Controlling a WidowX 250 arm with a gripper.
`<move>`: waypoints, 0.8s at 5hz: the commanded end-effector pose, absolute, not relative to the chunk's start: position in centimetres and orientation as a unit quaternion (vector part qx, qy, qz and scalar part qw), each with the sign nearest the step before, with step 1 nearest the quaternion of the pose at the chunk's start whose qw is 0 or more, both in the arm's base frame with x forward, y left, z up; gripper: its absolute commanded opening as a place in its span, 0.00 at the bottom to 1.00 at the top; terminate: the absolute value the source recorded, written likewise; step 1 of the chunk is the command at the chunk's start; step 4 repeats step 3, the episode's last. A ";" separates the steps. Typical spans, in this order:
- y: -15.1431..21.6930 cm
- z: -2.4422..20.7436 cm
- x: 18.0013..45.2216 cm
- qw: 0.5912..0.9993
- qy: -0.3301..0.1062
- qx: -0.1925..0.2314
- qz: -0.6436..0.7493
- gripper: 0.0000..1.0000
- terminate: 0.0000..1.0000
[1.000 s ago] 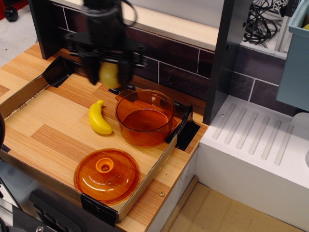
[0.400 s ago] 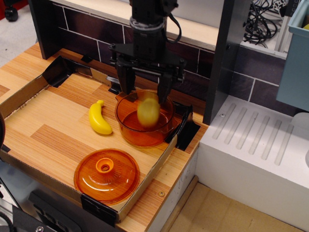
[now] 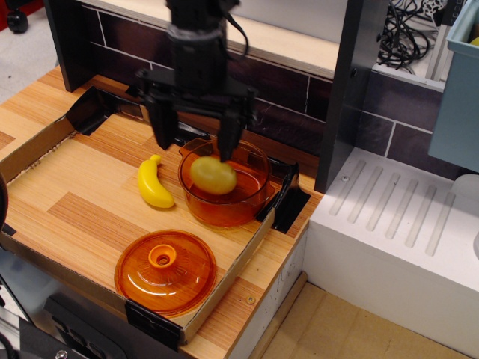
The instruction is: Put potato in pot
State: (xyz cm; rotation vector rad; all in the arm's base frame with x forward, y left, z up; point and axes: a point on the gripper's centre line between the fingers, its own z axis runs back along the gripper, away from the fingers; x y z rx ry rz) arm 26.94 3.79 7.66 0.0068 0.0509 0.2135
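Observation:
The yellow-green potato (image 3: 213, 175) lies inside the transparent orange pot (image 3: 247, 206), which stands on the wooden tray near its back right corner. My black gripper (image 3: 194, 142) hangs above the pot's back left rim. Its two fingers (image 3: 162, 132) are spread wide apart and hold nothing. The potato is below and slightly right of the fingertips, apart from them.
A yellow banana (image 3: 153, 182) lies left of the pot. The flat orange lid (image 3: 165, 271) with a knob lies at the tray's front. A dark tiled wall (image 3: 299, 97) rises behind, and a white ribbed drainer (image 3: 397, 217) stands to the right.
The gripper carried the potato right to above the pot and opened. The potato dropped into the pot. The gripper has since shifted back left, open and empty.

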 end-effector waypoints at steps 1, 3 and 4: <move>10.5 13.4 25.6 0.985 -0.048 0.052 0.159 1.00 0.00; 10.5 13.4 25.6 0.985 -0.048 0.052 0.159 1.00 1.00; 10.5 13.4 25.6 0.985 -0.048 0.052 0.159 1.00 1.00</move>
